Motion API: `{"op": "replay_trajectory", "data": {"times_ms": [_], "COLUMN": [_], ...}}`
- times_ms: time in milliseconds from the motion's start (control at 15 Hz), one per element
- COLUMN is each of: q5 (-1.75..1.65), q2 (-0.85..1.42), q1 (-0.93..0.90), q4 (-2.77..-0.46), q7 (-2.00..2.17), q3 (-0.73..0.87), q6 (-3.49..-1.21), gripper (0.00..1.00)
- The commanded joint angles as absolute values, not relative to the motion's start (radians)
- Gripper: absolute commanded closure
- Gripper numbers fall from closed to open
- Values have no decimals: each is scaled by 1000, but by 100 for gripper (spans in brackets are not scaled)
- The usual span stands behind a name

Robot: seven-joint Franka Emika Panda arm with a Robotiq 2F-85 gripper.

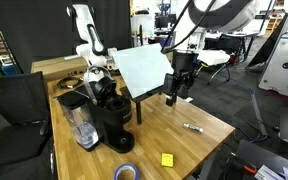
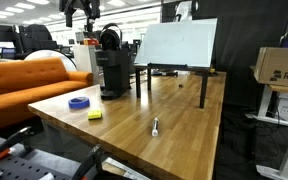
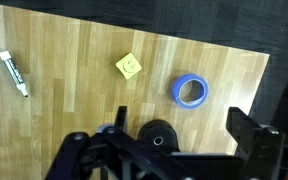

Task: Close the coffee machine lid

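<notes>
Black boxy plastic coffee machine, left of frame on the wooden desk: rounded black lid stands raised, pincer spread open, empty; closing judged outstanding.

Black coffee machine, blue tape, yellow square, white board.

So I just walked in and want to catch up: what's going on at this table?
A robot arm is working on the coffee machine on the wooden table. Its gripper hovers high above the table, away from the machine, jaws apart and holding nothing. It is not touching the lid. The lid looks raised, so it is not yet closed. A tape roll, a small yellow square and a marker lie on the table in front.
</notes>
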State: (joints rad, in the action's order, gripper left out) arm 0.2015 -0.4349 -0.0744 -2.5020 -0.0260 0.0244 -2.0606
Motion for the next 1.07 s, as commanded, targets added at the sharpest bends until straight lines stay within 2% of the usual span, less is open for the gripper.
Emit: {"op": "replay_trajectory", "data": {"times_ms": [0,600,1000], "q5": [196,273,459], "q2": [-381,-98,110], "q1": [-63,-4,44], "q4": [-2401,-2023,-1768], "q7": [-75,-121,-448], "q3": [34,125,114], "q6": [-2034,-2035,-1955], "gripper": [0,0,0]}}
